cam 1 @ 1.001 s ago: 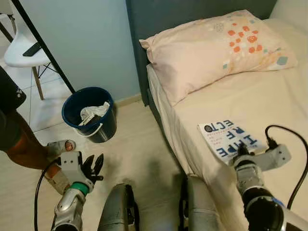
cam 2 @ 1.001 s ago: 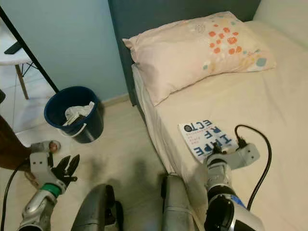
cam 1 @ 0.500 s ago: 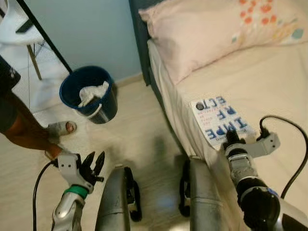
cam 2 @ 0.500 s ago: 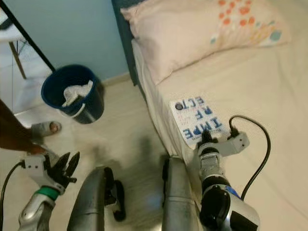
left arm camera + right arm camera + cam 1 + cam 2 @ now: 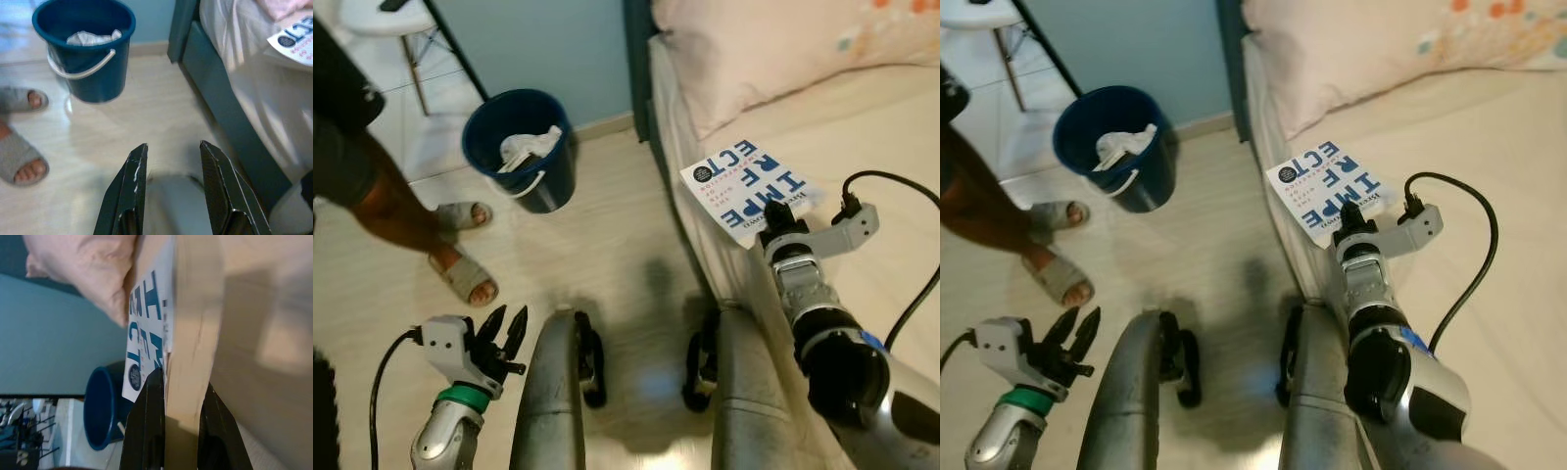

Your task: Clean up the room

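Right hand (image 5: 771, 217) at the bed (image 5: 891, 127) edge, holding the book as before — whole scene shifted with the camera. Left hand (image 5: 1077, 333) low, fingers spread over floor.

Right wrist: fingers (image 5: 146, 421) closed on the book, its pale page edge between them.

Left wrist: blue bucket (image 5: 83, 46) — a person's sandalled feet (image 5: 19, 156) cut off.

The left arm hangs low beside the robot's leg, its left gripper (image 5: 505, 331) pointing forward over the floor with the two black fingers (image 5: 128, 188) parted and nothing between them. The right arm is stretched forward, its wrist turned on edge. The right gripper (image 5: 168, 382) has its fingers set apart, gripping the book's pale edge.
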`<state>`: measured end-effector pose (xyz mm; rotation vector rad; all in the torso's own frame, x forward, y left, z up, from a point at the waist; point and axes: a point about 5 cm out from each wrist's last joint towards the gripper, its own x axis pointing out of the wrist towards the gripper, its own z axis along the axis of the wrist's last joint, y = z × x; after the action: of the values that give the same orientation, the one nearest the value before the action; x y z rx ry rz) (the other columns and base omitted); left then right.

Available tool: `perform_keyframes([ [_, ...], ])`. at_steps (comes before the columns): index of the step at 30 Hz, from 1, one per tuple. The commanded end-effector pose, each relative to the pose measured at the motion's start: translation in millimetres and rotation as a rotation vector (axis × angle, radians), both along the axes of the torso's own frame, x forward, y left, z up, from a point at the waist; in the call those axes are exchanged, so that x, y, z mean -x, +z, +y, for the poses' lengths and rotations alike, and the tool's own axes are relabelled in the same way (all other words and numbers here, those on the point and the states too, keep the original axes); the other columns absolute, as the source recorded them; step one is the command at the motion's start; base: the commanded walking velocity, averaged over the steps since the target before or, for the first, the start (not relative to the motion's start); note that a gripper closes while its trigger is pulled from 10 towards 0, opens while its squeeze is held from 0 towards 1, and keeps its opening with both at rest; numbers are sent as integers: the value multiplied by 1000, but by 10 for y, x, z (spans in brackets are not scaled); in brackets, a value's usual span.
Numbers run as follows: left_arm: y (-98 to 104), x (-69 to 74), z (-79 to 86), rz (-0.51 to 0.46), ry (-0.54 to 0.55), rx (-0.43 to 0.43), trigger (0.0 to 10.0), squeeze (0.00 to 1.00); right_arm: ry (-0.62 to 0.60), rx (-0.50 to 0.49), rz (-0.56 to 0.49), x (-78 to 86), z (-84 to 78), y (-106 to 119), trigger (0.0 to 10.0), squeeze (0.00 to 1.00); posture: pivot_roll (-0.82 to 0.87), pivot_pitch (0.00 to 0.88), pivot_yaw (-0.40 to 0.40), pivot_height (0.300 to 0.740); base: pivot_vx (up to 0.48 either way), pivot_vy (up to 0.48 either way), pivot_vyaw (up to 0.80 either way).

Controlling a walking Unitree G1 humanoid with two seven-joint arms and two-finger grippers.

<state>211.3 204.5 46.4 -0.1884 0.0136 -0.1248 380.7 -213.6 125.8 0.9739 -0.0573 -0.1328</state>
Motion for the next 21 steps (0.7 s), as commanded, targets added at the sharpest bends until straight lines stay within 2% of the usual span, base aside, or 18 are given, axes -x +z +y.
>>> perform_keyframes([
  [1, -2, 60, 27, 30, 12, 7, 10000, 0, -16, -8, 7, 21, -46, -28, 10000, 0, 193, 480, 158, 620, 0, 0, 0],
  [3, 69, 88, 20, 24, 9, 6, 10000, 0, -48, -11, -22, -9, -123, 77, 10000, 0, 203, 496, 170, 620, 0, 0, 0],
  [8, 95, 101, 6, 25, 1, 6, 10000, 0, -71, -20, -48, -23, -185, 148, 10000, 0, 195, 494, 172, 620, 0, 0, 0],
  [12, 74, 32, -34, 27, -2, 25, 10000, 0, -62, 16, -169, -96, -241, 430, 10000, 0, 126, 424, 127, 620, 0, 0, 0],
  [13, 71, -10, -60, 27, 1, 39, 10000, 0, -38, 45, -222, -129, -222, 552, 10000, 0, 111, 405, 118, 620, 0, 0, 0],
  [14, 71, -10, -60, 27, 1, 39, 10000, 0, -38, 45, -222, -129, -222, 552, 10000, 0, 111, 405, 118, 620, 0, 0, 0],
  [16, 51, -119, -122, 24, 3, 66, 10000, 0, 9, 87, -307, -170, -159, 716, 10000, 0, 73, 344, 86, 620, 0, 0, 0],
  [19, 52, -161, -152, 29, 1, 82, 10000, 0, 24, 95, -333, -178, -135, 754, 10000, 0, 73, 344, 86, 620, 0, 0, 0],
  [20, 39, -215, -156, 46, 16, 92, 10000, 0, 44, 120, -334, -183, -93, 755, 10000, 0, 38, 280, 62, 620, 0, 0, 0],
  [21, 30, -273, -158, 50, 25, 94, 10000, 0, 66, 140, -329, -185, -43, 733, 10000, 0, 18, 251, 51, 620, 0, 0, 0],
])
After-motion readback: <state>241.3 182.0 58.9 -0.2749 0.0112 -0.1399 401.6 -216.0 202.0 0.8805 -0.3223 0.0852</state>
